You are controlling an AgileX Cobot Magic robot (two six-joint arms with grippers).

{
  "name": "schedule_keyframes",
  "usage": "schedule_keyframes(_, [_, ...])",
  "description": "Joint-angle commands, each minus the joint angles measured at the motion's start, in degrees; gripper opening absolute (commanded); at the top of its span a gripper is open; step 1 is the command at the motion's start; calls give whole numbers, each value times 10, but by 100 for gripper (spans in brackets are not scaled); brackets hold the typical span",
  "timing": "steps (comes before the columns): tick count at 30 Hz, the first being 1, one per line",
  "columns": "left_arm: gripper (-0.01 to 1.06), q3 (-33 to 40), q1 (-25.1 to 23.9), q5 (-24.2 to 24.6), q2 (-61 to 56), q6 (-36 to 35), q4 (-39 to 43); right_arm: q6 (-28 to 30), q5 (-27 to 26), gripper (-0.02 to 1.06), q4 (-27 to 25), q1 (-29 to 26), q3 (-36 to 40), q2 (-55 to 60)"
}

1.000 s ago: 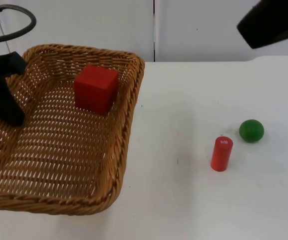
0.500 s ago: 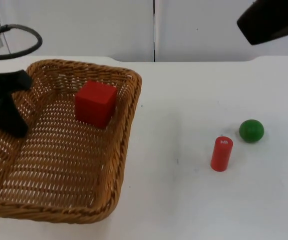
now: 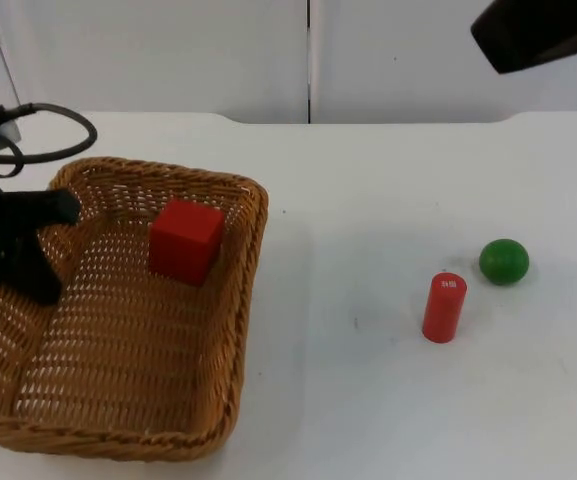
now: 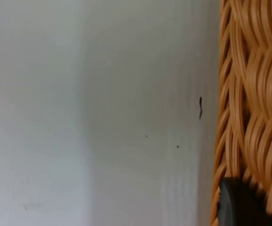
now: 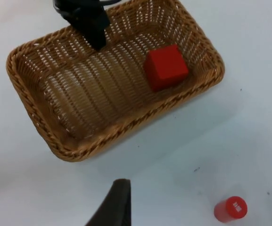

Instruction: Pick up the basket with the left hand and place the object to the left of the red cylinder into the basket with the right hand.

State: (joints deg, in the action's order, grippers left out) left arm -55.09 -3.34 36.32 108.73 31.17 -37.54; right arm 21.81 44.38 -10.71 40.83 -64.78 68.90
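Observation:
A woven wicker basket (image 3: 250, 215) is at the table's left with a red cube (image 3: 185, 241) inside, near its far right corner. My left gripper (image 3: 34, 258) is shut on the basket's left wall. The left wrist view has the rim (image 4: 249, 89) close up. A red cylinder (image 3: 444, 307) stands upright on the right side of the table, and a green ball (image 3: 504, 261) lies just behind it to the right. My right arm (image 3: 538, 33) waits high at the back right. My right gripper (image 5: 119, 202) looks down on the basket (image 5: 60, 146), the cube (image 5: 165, 67) and the cylinder (image 5: 230, 208).
White table top lies bare between the basket and the cylinder. The grey partition wall (image 3: 308, 55) closes the far edge.
The basket, with the cube inside and my left gripper on its wall, has sunk lower and nearer to the table's front. The right arm has barely moved.

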Motion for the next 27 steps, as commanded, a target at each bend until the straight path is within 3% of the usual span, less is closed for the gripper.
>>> schedule_keyframes(1, [0, -1, -1, -4, 3, 11, -39, 3, -11, 92, 3, -3, 3, -5])
schedule_keyframes(27, [0, -1, -1, -32, 43, 34, -71, 2, -22, 92, 17, -3, 3, -5])
